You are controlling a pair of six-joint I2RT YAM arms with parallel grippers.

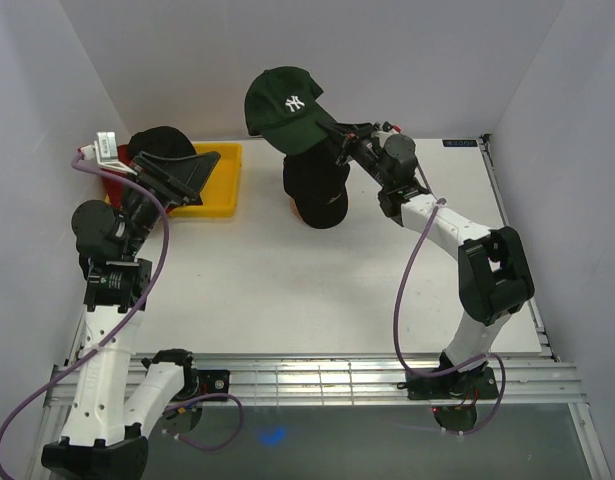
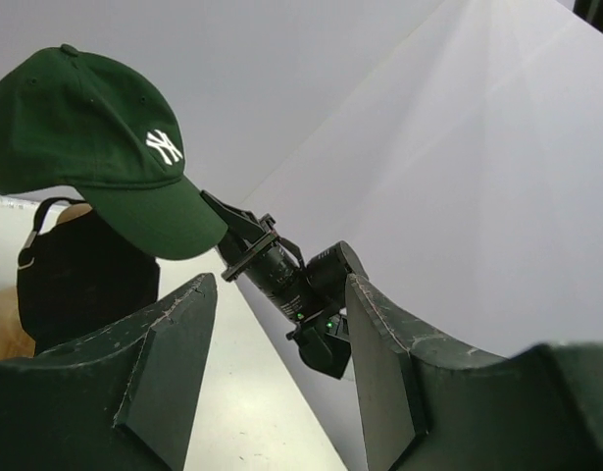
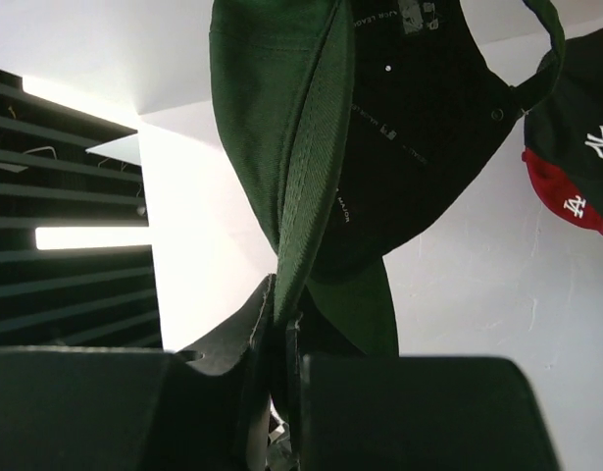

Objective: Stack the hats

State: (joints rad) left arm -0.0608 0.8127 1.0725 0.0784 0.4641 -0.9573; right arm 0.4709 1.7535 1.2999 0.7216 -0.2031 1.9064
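The right pincer (image 3: 286, 339) is clamped on the brim of the green cap (image 1: 284, 105), holding it in the air right above the black cap (image 1: 315, 195) that sits on the stand (image 2: 2, 329) at the back of the table (image 1: 287, 290). Pinching the brim leaves the crown free, so it looks lined up to drop over the black one. The left pincer (image 2: 279, 329) is wide open with nothing in it, over by the yellow tray (image 1: 222, 207), where a second black cap (image 1: 159, 143) waits.
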